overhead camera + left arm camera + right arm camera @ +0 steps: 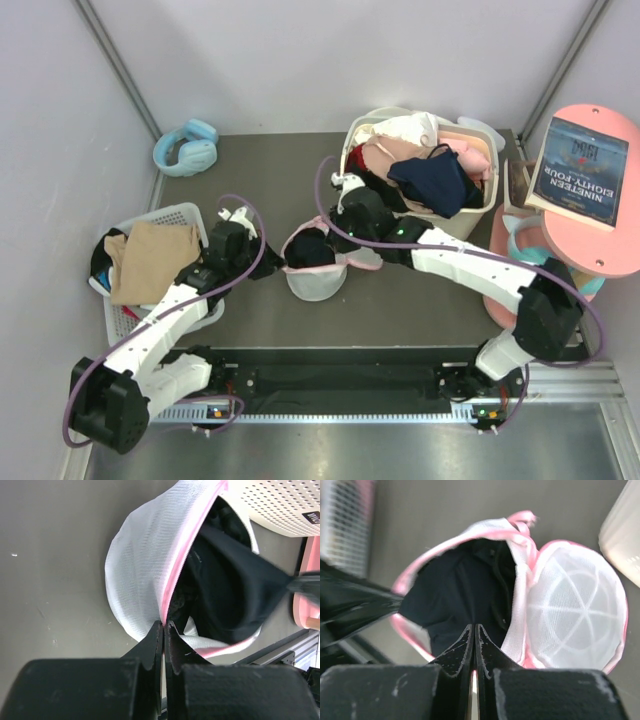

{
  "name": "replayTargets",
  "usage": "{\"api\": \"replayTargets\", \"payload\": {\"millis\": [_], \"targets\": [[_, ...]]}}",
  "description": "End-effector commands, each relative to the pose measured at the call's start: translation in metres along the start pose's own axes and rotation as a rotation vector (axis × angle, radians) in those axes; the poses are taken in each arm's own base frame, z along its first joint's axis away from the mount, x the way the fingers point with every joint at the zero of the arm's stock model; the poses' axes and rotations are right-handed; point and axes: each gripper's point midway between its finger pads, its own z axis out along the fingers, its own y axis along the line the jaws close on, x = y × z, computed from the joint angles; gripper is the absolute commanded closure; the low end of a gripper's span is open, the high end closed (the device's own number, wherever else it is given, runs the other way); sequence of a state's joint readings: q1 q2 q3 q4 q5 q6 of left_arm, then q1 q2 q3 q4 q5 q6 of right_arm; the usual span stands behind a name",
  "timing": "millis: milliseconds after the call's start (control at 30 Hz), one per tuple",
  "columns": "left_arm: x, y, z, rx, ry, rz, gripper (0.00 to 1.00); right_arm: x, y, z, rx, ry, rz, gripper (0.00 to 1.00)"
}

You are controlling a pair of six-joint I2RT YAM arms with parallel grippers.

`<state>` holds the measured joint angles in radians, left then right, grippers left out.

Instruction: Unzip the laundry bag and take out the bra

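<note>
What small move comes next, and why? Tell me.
Probably draw the right gripper away from the laundry bag. Its zipper gapes open, the bra is pinched and stretched taut partway out, and the left gripper is shut on the bag's rim, anchoring it.

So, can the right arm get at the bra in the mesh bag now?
Probably yes. The bag is unzipped and gapes, the black bra shows in the opening, and the right gripper seems shut on its fabric. The left gripper pinches the bag's rim, off to one side.
</note>
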<state>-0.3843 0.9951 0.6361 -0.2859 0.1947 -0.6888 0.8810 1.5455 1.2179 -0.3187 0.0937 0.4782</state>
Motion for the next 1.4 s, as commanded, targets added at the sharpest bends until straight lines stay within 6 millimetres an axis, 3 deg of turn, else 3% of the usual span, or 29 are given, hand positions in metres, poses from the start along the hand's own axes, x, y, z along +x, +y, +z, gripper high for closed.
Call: {"api": "replayTargets", "payload": {"millis": [0,67,233,300,400,533,733,1033,1200,1300,1333,1367], "targets": [[-0.003,-0.004,-0.001,0.017,-0.016,0.013,1.0,-0.051,0.034,-0.045,-0.188,-0.14,0.026,1.0],[-0.004,-0.004,-0.001,0.016,-0.019,0.013,1.0,-0.055,0.04,-0.054,-0.212,-0.14,0.023,1.0],[0.0,-0.001,0.0,0.008,-0.002,0.012,1.0,-0.097,0.058,-0.095,-0.293,-0.276,0.055,1.0],[-0.002,-0.002,-0.002,0.01,-0.014,0.011,1.0,-0.109,0.06,-0.103,-0.293,-0.306,0.054,1.0],[-0.006,-0.006,-0.004,0.026,-0.029,0.017,1.0,-0.093,0.053,-0.08,-0.251,-0.227,0.014,0.91],[-0.004,-0.008,-0.003,0.036,-0.016,0.006,1.0,-0.061,0.043,-0.038,-0.202,-0.134,0.019,0.63],[-0.004,-0.01,-0.009,0.047,-0.034,0.003,1.0,-0.033,0.033,0.01,-0.126,-0.021,0.018,0.36],[-0.005,-0.012,-0.012,0.052,-0.038,0.005,1.0,0.015,0.011,0.049,-0.005,0.144,0.008,0.24],[-0.003,-0.011,-0.012,0.054,-0.031,0.001,1.0,0.027,0.016,0.061,-0.016,0.177,-0.004,0.27],[-0.003,-0.011,-0.013,0.054,-0.031,0.001,1.0,0.032,0.02,0.061,-0.015,0.189,-0.025,0.54],[-0.003,-0.011,-0.013,0.054,-0.033,-0.002,1.0,0.032,0.021,0.061,-0.013,0.188,-0.026,0.7],[-0.002,-0.011,-0.013,0.052,-0.031,-0.001,1.0,0.033,0.018,0.06,0.003,0.191,-0.03,0.76]]}}
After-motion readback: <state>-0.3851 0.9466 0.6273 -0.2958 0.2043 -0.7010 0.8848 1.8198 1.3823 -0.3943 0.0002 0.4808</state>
